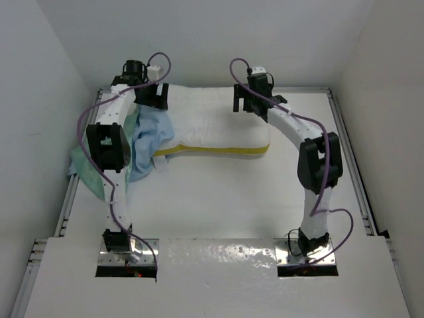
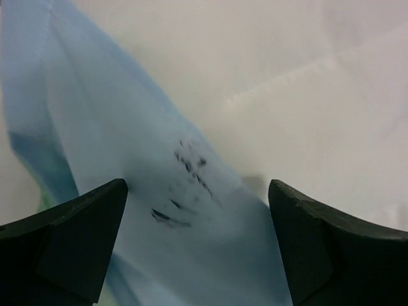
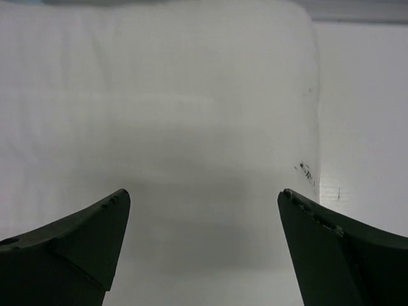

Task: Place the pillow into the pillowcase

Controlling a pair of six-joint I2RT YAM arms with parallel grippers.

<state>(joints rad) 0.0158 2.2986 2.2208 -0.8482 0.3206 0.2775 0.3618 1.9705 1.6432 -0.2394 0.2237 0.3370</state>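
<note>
White table [image 1: 218,199], pillowcase [image 2: 146,191] beneath spread left fingers [image 2: 70,242], pillow [image 3: 191,127] beneath right fingers [image 3: 70,248]

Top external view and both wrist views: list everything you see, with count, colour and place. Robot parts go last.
pillow: one, white with a yellow edge, flat at the far middle of the table
pillowcase: one, light blue with a sea-green face, bunched at the pillow's left end
table: one, white, under everything
cables: two, purple, one along each arm
left gripper: one, black, open, above the pillowcase
right gripper: one, black, open, above the pillow
</note>
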